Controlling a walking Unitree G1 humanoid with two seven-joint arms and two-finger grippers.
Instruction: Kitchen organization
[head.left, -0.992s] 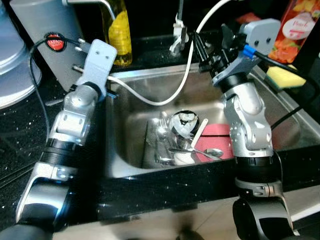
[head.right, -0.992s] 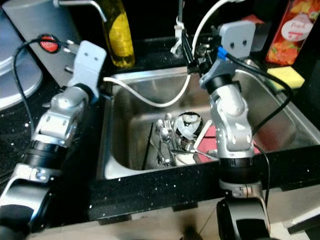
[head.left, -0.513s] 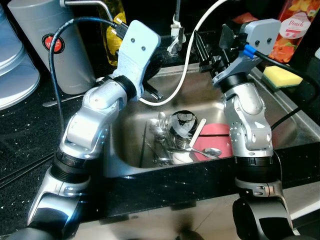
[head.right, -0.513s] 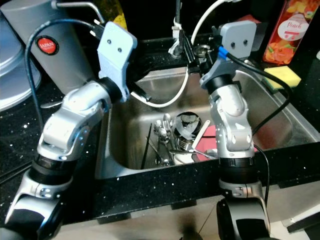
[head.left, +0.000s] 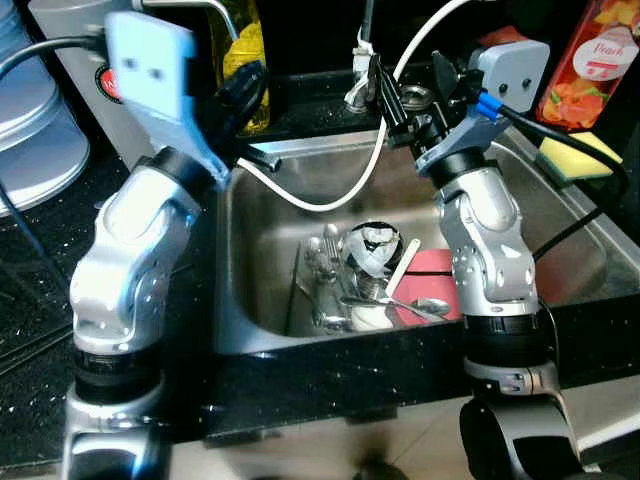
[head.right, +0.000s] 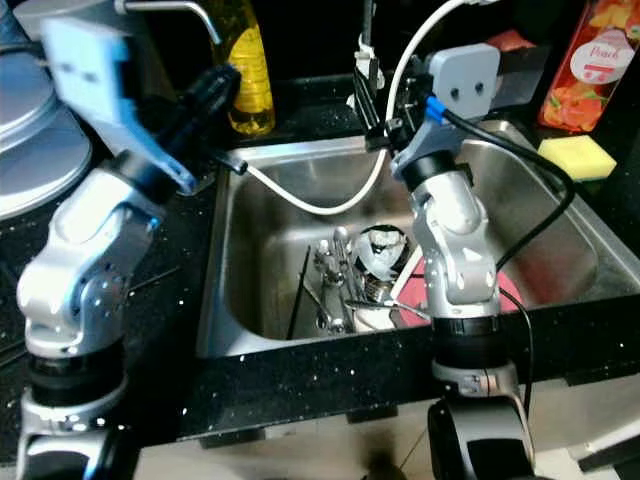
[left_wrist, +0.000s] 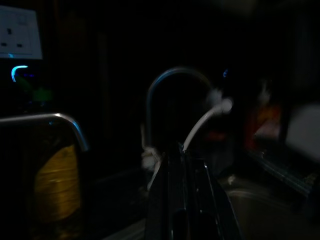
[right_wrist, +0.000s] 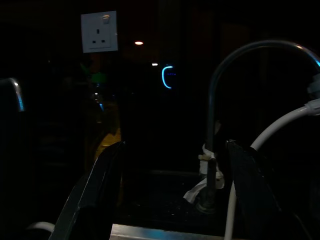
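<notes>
- Left gripper (left_wrist: 187, 200): raised over the counter at the sink's left rear corner, aimed toward the tap, with the bottle of yellow liquid (head.left: 243, 62) off to the left. In the left wrist view the two black fingers lie pressed together with nothing between them. They touch nothing.
- Risk, left side: the bottle and the grey canister (head.left: 85, 55) stand just beside the raised forearm. In my judgement a sideways swing would tip either one, and the bottle could fall into the basin.
- White hose (head.left: 330, 195): it loops from the tap (right_wrist: 212, 150) down across the back of the sink (head.left: 560, 235), passing between the two arms. Either arm descending could snag it and drag on the tap.
- Task items: the cutlery (head.left: 325, 280), a spoon (head.left: 415, 305), a crumpled dark object and a red mat (head.left: 435, 285) lie on the sink floor, untouched, below and between both grippers.
- Right gripper (right_wrist: 170, 195): held high at the sink's rear edge, close to the tap. Its fingers are spread wide, empty, touching nothing.
- Risk, right side: a lowering move could strike the tap or the hose. The yellow sponge (head.left: 565, 158) and red carton (head.left: 590, 60) sit close together.
</notes>
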